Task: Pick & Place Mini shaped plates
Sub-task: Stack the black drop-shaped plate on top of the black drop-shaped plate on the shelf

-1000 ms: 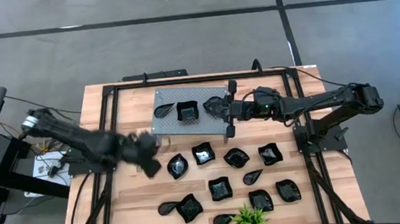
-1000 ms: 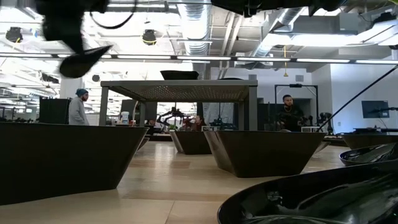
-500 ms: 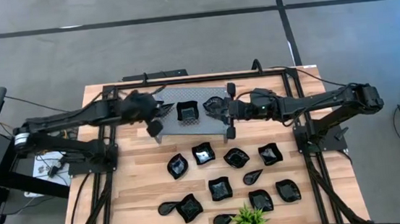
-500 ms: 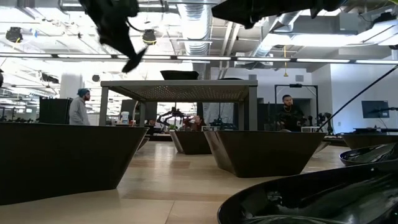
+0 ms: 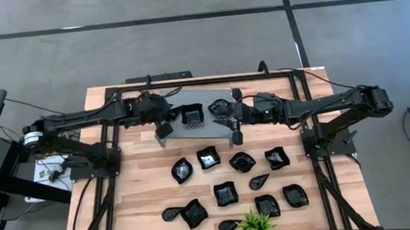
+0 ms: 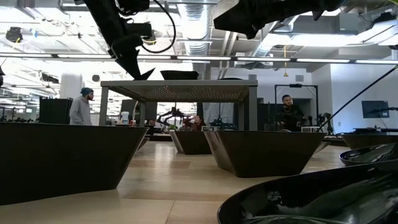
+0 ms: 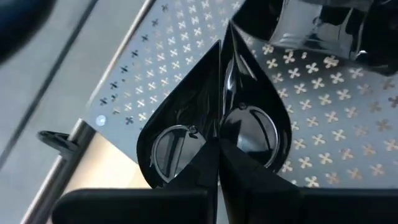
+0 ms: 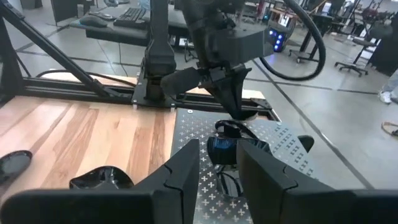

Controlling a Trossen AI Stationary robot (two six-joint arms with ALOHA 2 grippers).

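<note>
Several glossy black mini plates (image 5: 225, 193) lie on the wooden table. Three more, a teardrop one, a square one (image 5: 192, 114) and another (image 5: 219, 108), rest on the grey perforated stand (image 5: 203, 94). My left gripper (image 5: 163, 125) hangs over the stand's left end, shut on a teardrop plate (image 7: 186, 118). My right gripper (image 8: 219, 163) is open over the stand's right part, with a plate (image 8: 222, 148) just ahead of its fingertips. I see no contact there. My left gripper pinches the teardrop plate at its rounded end (image 7: 217, 134), where the two fingers meet. They come from above, slanting down. The pointed end (image 6: 147, 73) hangs below the fingers, tilted, just over the stand's top. Whether it touches the stand, I cannot tell.
A small green plant (image 5: 256, 228) stands at the table's near edge among the plates. Black frame rails (image 5: 110, 138) run along the table's left and right sides. Bare wood lies between the stand and the left rail. People stand in the room beyond (image 6: 79, 107).
My left gripper, shut on the teardrop plate, has swung from above the table's left middle toward the far edge. It has then come over the stand's left end, and the plate has tipped point-down. The right gripper has dipped and tilted a little.
</note>
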